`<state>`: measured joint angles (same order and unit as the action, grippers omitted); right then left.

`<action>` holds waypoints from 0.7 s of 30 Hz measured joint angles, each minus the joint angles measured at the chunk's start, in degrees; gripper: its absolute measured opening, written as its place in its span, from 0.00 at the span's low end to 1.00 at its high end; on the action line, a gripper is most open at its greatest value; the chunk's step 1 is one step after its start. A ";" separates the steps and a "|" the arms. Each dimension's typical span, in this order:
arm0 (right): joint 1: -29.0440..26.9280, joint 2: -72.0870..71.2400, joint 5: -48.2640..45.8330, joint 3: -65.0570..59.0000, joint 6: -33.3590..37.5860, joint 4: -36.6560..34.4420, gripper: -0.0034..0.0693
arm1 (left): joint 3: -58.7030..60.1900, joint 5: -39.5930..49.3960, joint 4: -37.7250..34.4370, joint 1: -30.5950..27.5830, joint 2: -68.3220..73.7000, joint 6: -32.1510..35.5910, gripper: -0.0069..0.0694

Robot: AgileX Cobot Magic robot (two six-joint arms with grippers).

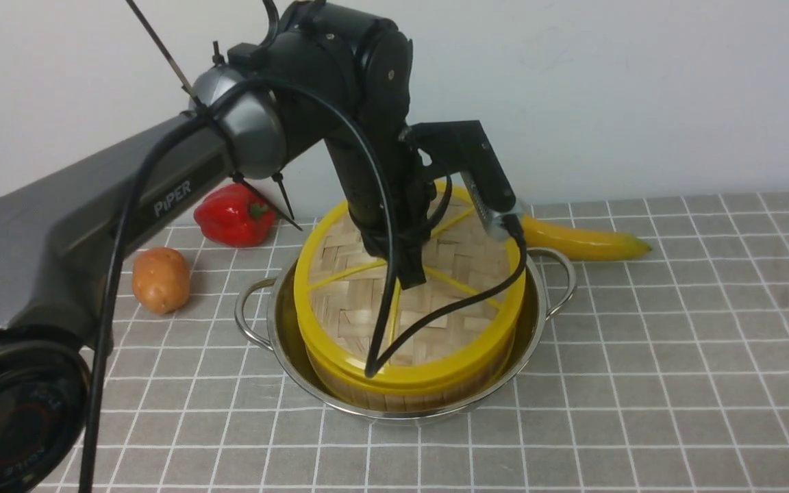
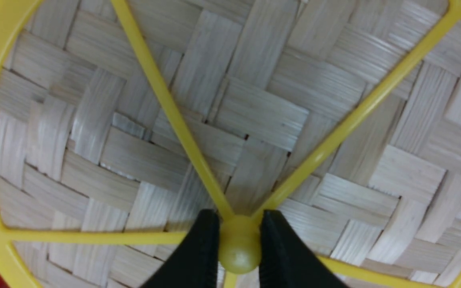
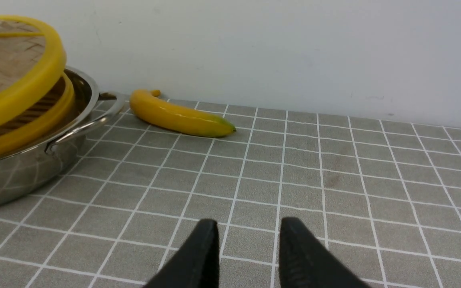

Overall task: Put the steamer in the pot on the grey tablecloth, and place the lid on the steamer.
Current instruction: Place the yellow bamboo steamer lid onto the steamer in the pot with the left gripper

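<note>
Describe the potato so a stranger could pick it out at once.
Start at the steel pot on the grey checked cloth. To its left lie two vegetables. The potato is the nearer, dull orange-brown oval, not the glossy red pepper behind it.

The front view looked forward and down from between the arms, covering the pot (image 1: 283,349), the lid (image 1: 346,308), the banana (image 1: 586,243) and the wall (image 1: 641,89). The left wrist view faced the lid at very close range, past the left tool (image 2: 239,240). The right wrist view looked low across the tablecloth (image 3: 294,168), past the right tool (image 3: 248,240), toward the wall. It shared pot, lid and banana with the front view.
</note>
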<state>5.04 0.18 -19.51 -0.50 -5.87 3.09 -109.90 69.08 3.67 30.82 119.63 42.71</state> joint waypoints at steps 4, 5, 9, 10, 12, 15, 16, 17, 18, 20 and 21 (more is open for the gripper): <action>0.00 0.00 0.00 0.00 0.00 0.00 0.38 | 0.00 -0.25 0.29 0.00 0.54 0.00 0.24; 0.00 0.00 0.00 0.00 0.00 0.00 0.38 | -0.06 -0.30 0.35 0.00 0.61 0.11 0.24; 0.00 0.00 0.00 0.00 0.00 0.00 0.38 | -0.10 -0.30 0.35 0.00 0.61 0.45 0.24; 0.00 0.00 0.00 0.00 0.00 0.00 0.38 | -0.10 -0.30 0.35 0.00 0.61 0.44 0.24; 0.00 0.00 0.00 0.00 0.00 0.00 0.38 | -0.16 -0.33 0.41 0.00 0.61 0.84 0.24; 0.00 0.00 0.00 0.00 0.00 0.00 0.38 | -0.16 -0.80 0.41 0.00 0.61 2.00 0.24; 0.00 0.00 0.00 0.00 0.00 0.00 0.38 | -0.16 -1.26 0.41 0.00 0.61 2.36 0.24; 0.00 0.00 0.00 0.00 0.00 0.00 0.38 | -0.16 -1.92 0.41 0.00 0.61 2.63 0.24; 0.00 0.00 0.00 0.00 0.00 0.00 0.38 | -0.16 -2.42 0.41 0.00 0.61 2.94 0.24; 0.00 0.00 0.00 0.00 0.00 0.00 0.38 | -0.16 -3.40 0.41 0.00 0.61 3.19 0.24; 0.00 0.00 0.00 0.00 0.00 0.00 0.38 | -0.16 -3.46 0.41 0.00 0.61 3.19 0.24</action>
<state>5.04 0.18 -19.51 -0.50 -5.87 3.09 -110.06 65.62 4.09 30.82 120.24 45.90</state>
